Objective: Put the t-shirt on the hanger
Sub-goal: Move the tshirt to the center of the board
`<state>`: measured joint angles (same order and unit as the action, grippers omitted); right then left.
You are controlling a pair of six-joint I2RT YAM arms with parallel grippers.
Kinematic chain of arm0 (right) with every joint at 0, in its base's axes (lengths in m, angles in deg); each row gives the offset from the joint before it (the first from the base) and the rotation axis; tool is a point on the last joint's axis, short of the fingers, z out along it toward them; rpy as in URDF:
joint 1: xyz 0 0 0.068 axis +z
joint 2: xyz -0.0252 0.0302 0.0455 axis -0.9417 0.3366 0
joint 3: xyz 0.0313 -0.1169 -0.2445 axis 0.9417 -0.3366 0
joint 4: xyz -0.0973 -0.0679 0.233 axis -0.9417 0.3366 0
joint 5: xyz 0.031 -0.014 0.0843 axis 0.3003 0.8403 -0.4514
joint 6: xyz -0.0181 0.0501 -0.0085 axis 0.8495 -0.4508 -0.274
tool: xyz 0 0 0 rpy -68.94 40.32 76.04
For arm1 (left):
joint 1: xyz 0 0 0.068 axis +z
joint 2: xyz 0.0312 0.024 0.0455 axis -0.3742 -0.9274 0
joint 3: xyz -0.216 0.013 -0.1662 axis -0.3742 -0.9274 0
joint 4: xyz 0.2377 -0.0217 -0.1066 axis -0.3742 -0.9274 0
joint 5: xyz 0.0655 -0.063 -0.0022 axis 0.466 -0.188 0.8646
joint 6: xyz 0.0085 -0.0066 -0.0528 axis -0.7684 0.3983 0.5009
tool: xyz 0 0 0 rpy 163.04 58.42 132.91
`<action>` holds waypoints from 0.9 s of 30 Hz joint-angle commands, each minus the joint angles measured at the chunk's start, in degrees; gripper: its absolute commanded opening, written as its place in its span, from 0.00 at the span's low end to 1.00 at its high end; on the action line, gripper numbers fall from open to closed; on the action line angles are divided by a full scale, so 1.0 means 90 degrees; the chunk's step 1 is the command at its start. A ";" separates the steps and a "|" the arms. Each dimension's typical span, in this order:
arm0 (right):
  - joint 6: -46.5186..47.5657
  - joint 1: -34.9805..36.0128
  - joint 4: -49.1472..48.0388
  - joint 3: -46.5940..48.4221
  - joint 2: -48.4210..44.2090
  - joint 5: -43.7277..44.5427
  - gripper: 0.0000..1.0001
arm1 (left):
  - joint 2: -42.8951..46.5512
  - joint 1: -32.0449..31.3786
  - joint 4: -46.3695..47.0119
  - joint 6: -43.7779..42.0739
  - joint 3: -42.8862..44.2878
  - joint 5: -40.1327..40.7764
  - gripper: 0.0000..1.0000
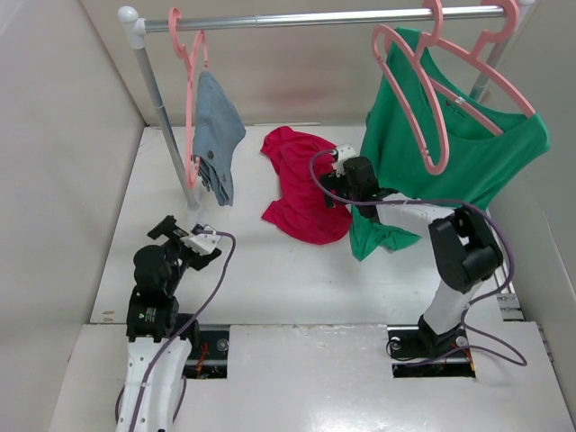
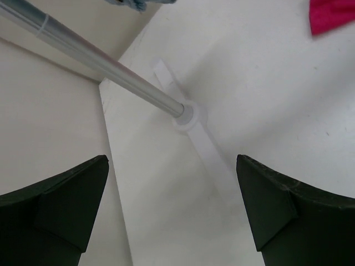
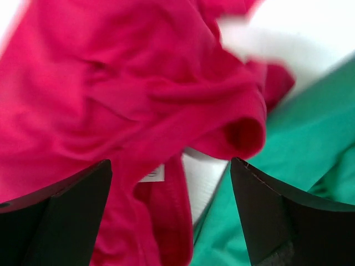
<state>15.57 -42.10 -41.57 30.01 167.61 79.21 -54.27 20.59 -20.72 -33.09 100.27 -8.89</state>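
Top external view gives me the layout: the t-shirt point(image 1: 301, 193) lies crumpled on the white table point(image 1: 270, 279), towards the back and about midway between the two hanging garments. On the rail point(image 1: 315, 18) the hanger point(image 1: 438, 169) hangs by its hook at the right side, tilted, in front of the green top point(image 1: 486, 153). That top sits on a second pink hanger point(image 1: 490, 85) of its own. At the left end of the rail a blue-grey garment point(image 1: 216, 135) hangs on a third pink hanger point(image 1: 191, 81), close to the upright post point(image 1: 166, 117).

My right gripper point(image 1: 335, 180) is reached out over the t-shirt's right edge, just beside the green top's hem. On the right wrist camera its jaws stand spread wide, with nothing pinched between them. Red cloth point(image 3: 111, 83) fills the gap and most of the frame. A small white neck label point(image 3: 152, 174) shows near the left finger point(image 3: 66, 210), and green fabric point(image 3: 310, 138) is on the right. The picture is blurred, so I cannot tell whether the fingertips touch the cloth.

My left gripper point(image 1: 202, 238) is drawn back near its base, well apart from the t-shirt. On the left wrist camera its jaws are also spread, holding nothing. Between them I see bare table and the foot of the post point(image 2: 186, 113). A corner of red cloth point(image 2: 333, 16) sits at the top right.
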 commanded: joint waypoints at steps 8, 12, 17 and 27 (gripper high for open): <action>-0.1421 -0.0168 0.0203 0.1157 0.1277 -0.0016 0.76 | -0.1142 -0.0012 -0.3144 -0.1825 0.1122 -0.1273 0.89; -0.0878 -0.0022 0.0203 0.1158 0.1366 -0.0153 0.45 | -0.2235 -0.0147 -0.3399 -0.1825 0.1464 -0.1557 0.76; 0.0471 0.0408 0.0203 0.1275 0.1357 -0.0864 0.00 | -0.3400 -0.0392 -0.2933 -0.1533 0.1952 -0.1772 0.65; 0.2749 0.1346 0.0330 -0.0130 -0.0088 -0.3619 0.08 | -0.4826 -0.2853 -0.0930 0.0469 0.2070 -0.0919 0.65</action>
<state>34.45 -29.75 -38.29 31.61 172.00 56.85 -97.00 -2.67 -36.87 -36.06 117.39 -17.41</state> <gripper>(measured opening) 0.064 0.643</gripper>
